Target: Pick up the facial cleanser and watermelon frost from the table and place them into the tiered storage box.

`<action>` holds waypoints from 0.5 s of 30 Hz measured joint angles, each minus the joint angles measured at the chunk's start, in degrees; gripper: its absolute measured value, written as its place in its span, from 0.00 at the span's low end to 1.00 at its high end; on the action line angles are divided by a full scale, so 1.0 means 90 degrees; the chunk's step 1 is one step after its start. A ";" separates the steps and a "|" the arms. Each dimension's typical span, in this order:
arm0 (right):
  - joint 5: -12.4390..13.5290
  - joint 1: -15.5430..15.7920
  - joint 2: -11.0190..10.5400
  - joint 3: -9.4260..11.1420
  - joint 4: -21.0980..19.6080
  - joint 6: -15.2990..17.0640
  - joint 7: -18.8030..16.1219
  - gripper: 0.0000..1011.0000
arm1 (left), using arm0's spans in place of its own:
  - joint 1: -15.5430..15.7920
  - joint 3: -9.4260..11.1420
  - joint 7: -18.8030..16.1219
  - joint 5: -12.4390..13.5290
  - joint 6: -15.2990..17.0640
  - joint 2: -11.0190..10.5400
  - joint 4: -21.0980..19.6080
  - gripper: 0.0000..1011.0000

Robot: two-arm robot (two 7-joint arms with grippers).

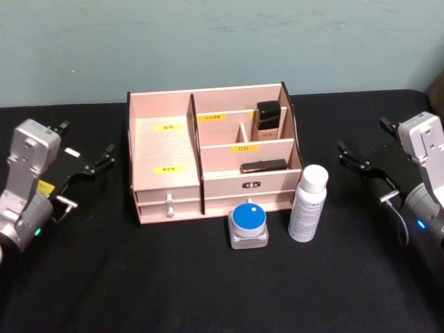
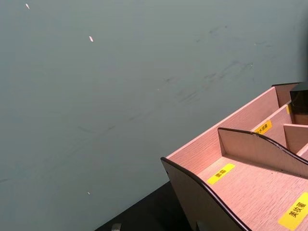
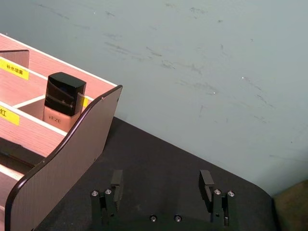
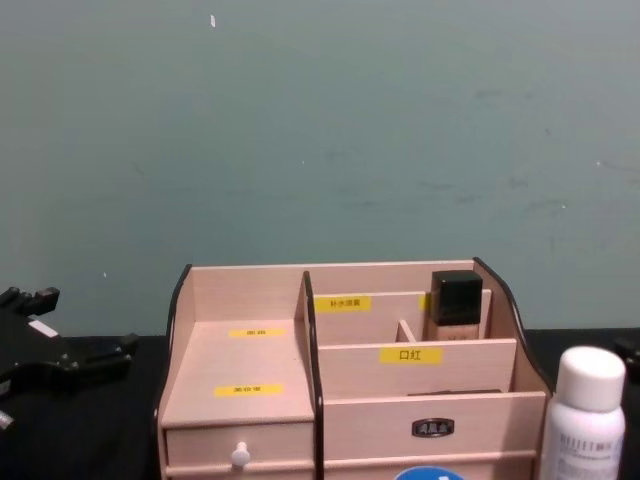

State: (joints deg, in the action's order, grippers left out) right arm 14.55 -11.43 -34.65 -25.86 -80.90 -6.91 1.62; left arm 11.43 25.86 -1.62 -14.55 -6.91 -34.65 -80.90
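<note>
- Watermelon frost (image 1: pixel 248 223): is sitting nearest the worktop's (image 1: pixel 139 284) front edge, blue lid up, just before the tiered storage box (image 1: pixel 164 147).
- Facial cleanser (image 1: pixel 308 203): is standing upright just right of the jar, by the box's front right corner.
- Left gripper (image 1: pixel 104 158): is hanging by the left edge, jaws apart, holding nothing.
- Right gripper (image 3: pixel 161 182): is hanging by the right edge, jaws apart, holding nothing.
- Box: is standing mid-worktop, carrying a flat dark case (image 1: pixel 263 166) in its lower right compartment.
- Beige bottle (image 1: pixel 268 119), black-capped: is standing in the box's rear right compartment.
</note>
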 joint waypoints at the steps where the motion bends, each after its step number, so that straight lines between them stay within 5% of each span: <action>1: 0.0000 0.0000 0.0000 0.0000 0.0000 0.0000 0.0000 0.99 | 0.0000 0.0000 0.0000 0.0000 0.0000 0.0000 0.0000 1.00; 15: 0.0000 0.0000 0.0000 0.0000 0.0000 0.0000 0.0000 0.99 | 0.0000 0.0000 0.0000 0.0000 0.0000 0.0000 0.0000 1.00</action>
State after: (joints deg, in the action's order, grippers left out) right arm 14.55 -11.43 -34.65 -25.86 -80.90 -6.91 1.62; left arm 11.43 25.86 -1.62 -14.55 -6.91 -34.64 -80.90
